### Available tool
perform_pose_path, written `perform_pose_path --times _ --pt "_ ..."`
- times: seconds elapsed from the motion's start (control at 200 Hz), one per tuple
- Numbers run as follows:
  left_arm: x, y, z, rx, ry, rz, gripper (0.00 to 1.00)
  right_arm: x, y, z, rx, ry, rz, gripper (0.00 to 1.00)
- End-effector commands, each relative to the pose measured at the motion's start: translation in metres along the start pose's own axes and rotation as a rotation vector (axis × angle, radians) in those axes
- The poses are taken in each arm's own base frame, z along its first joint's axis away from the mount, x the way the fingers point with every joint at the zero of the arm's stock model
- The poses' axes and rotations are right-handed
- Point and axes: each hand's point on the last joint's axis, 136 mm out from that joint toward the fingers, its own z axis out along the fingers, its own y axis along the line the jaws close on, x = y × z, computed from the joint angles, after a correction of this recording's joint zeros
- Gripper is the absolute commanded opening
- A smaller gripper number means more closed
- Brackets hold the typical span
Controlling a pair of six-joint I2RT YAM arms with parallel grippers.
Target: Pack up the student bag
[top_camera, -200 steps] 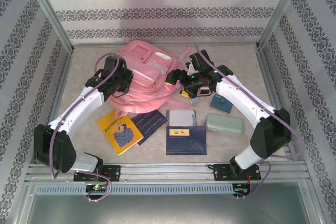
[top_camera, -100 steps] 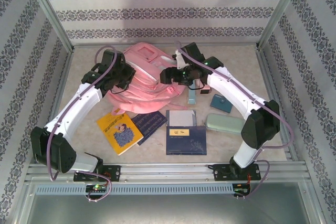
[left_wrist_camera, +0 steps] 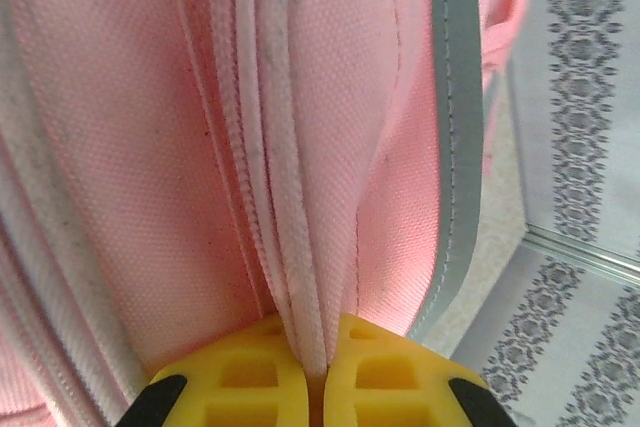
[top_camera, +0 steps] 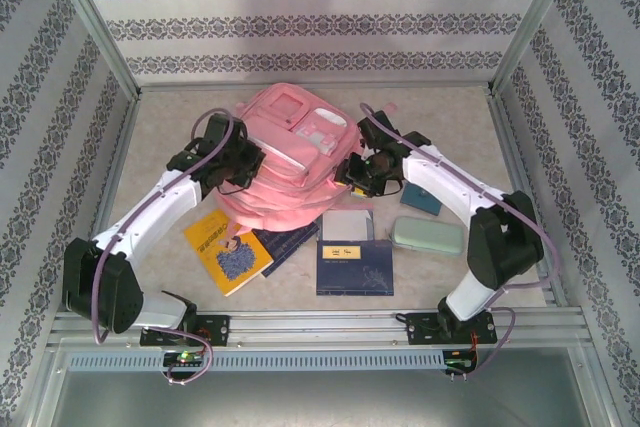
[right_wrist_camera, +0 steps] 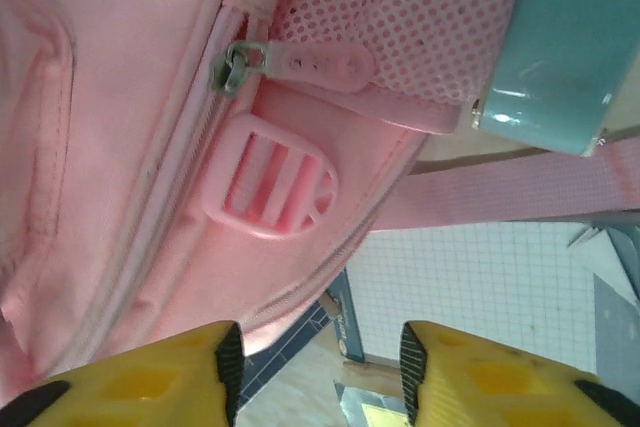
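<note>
The student bag (top_camera: 290, 152) lies on the table (top_camera: 455, 112). The left gripper (left_wrist_camera: 315, 375), at the bag's left side, is pinched tight on a fold of its pink fabric. The right gripper (right_wrist_camera: 320, 357), at the bag's right side, has its jaws apart and holds nothing, close to the strap buckle (right_wrist_camera: 270, 187). A yellow book (top_camera: 228, 250) lies in front of the bag.

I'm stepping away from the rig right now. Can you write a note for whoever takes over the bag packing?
Left gripper: shut, pinching a seam fold of the student bag.
Right gripper: open, nothing between its fingers, facing the bag's zip pull.
The bag lies mid-table. The yellow book, blue folder and teal case lie on the table in front of it.
Done: bag gripped on one side.
Left: open it and load those items.
</note>
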Motion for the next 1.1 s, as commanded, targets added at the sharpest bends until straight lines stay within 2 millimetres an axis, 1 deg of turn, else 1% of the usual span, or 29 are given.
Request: perform_pose_path --times 0.0,0.095,0.195,0.235,0.28,0.325,0.38,0.455,0.495,0.56,0.625,0.665,0.715,0.769,0.804,0.849,0.904,0.944,1.004,1.069,1.074,1.094 --pt "0.013 -0.047 -0.026 0.196 0.012 -0.016 0.00 -0.014 0.006 0.025 0.018 0.019 0.052 0.39" --pt "0.029 -0.049 -0.027 0.208 0.037 -0.002 0.00 -0.033 0.019 0.045 0.035 0.048 0.038 0.39" --pt "0.049 -0.050 -0.024 0.211 0.066 0.008 0.00 -0.059 0.042 0.059 -0.009 0.040 0.022 0.41" --pt "0.058 -0.049 -0.020 0.211 0.078 0.012 0.00 -0.070 0.054 0.061 -0.041 0.037 0.011 0.43" --pt "0.066 -0.049 -0.014 0.211 0.088 0.017 0.00 -0.080 0.067 0.066 -0.080 0.047 0.000 0.47" --pt "0.076 -0.047 -0.007 0.201 0.105 0.024 0.00 -0.090 0.084 0.063 -0.127 0.037 -0.036 0.50" --pt "0.086 -0.047 0.002 0.189 0.127 0.035 0.00 -0.099 0.098 0.058 -0.151 0.027 -0.093 0.54" --pt "0.097 -0.048 0.014 0.173 0.139 0.064 0.00 -0.108 0.102 0.049 -0.118 0.010 -0.153 0.61" --pt "0.100 -0.049 0.020 0.162 0.146 0.076 0.06 -0.111 0.101 0.044 -0.106 0.003 -0.175 0.66" --pt "0.107 -0.052 0.031 0.157 0.170 0.083 0.20 -0.117 0.095 0.036 -0.081 -0.014 -0.188 0.74" --pt "0.115 -0.058 0.041 0.172 0.212 0.093 0.35 -0.122 0.086 0.027 -0.049 -0.033 -0.190 0.77" --pt "0.121 -0.064 0.046 0.183 0.241 0.110 0.42 -0.125 0.081 0.019 -0.026 -0.058 -0.198 0.78" --pt "0.127 -0.077 0.046 0.208 0.271 0.160 0.48 -0.129 0.078 0.008 -0.011 -0.092 -0.208 0.78" --pt "0.131 -0.091 0.036 0.223 0.287 0.255 0.54 -0.133 0.075 -0.007 0.004 -0.133 -0.217 0.78" --pt "0.130 -0.100 0.027 0.236 0.292 0.334 0.57 -0.134 0.074 -0.015 0.011 -0.154 -0.222 0.78" --pt "0.129 -0.107 0.012 0.236 0.296 0.440 0.60 -0.134 0.075 -0.029 0.006 -0.181 -0.234 0.78" --pt "0.121 -0.106 -0.007 0.205 0.272 0.561 0.62 -0.131 0.074 -0.042 0.016 -0.206 -0.245 0.78" --pt "0.109 -0.096 -0.018 0.148 0.230 0.617 0.64 -0.127 0.072 -0.051 0.024 -0.223 -0.245 0.78" --pt "0.081 -0.076 -0.030 0.079 0.166 0.634 0.66 -0.117 0.067 -0.059 0.023 -0.230 -0.239 0.79" --pt "0.045 -0.044 -0.037 0.002 0.110 0.568 0.68 -0.103 0.062 -0.065 0.011 -0.224 -0.218 0.79" --pt "0.042 -0.038 -0.036 -0.010 0.109 0.558 0.68 -0.102 0.061 -0.065 0.011 -0.220 -0.217 0.79" --pt "0.032 -0.028 -0.036 -0.024 0.101 0.522 0.68 -0.097 0.060 -0.065 0.001 -0.214 -0.213 0.79"
